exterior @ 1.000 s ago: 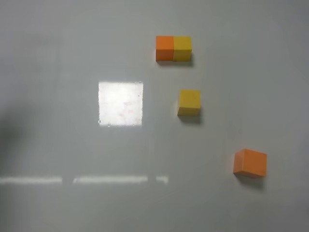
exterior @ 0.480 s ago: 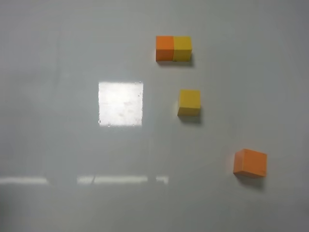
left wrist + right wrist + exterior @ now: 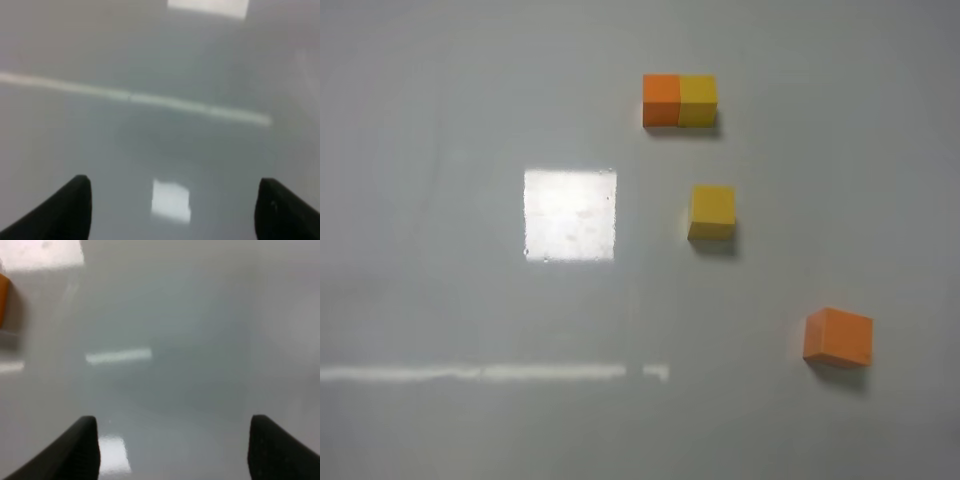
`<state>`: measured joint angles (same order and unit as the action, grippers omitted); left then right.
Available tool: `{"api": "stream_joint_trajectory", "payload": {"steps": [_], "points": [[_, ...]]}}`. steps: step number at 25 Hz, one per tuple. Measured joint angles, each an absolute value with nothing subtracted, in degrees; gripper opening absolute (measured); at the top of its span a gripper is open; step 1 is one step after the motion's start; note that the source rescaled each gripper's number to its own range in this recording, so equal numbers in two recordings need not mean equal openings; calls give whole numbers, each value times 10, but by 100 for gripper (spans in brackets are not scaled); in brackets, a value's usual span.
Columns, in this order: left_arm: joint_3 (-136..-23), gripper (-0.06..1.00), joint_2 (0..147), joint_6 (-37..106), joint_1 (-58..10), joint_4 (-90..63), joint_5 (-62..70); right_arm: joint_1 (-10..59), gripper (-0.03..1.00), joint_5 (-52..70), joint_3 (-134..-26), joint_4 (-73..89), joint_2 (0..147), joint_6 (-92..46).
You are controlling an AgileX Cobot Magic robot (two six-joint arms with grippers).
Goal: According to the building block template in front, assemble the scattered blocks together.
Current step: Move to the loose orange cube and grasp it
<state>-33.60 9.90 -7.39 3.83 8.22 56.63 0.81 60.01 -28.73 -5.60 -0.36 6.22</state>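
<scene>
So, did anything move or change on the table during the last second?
No block moved, and nothing was taken hold of or let go. Only a faint dark shade on the left side of the table is gone, so the bright stripe there now runs unbroken. The building block template, the yellow cube and the orange cube lie as before.

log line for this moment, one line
stage: before first grasp | template: small joined orange-yellow block bar | plain matte yellow cube, plain matte orange cube: apart, unassembled | left fingers: open, empty | right fingers: open, empty
</scene>
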Motion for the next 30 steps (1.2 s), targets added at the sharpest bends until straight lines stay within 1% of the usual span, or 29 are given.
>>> {"api": "stream_joint_trajectory", "payload": {"steps": [5, 9, 12, 30], "points": [[-288, 76, 26, -74, 38, 75, 591, 8, 58, 600, -287, -56, -4, 62], [-285, 67, -2, -67, 38, 67, 593, 8, 58, 600, -287, -56, -4, 62], [-285, 63, -3, -57, 38, 60, 593, 8, 58, 600, -287, -56, -4, 62], [-285, 62, -3, -52, 38, 59, 594, 8, 58, 600, -287, -55, -4, 62]]}}
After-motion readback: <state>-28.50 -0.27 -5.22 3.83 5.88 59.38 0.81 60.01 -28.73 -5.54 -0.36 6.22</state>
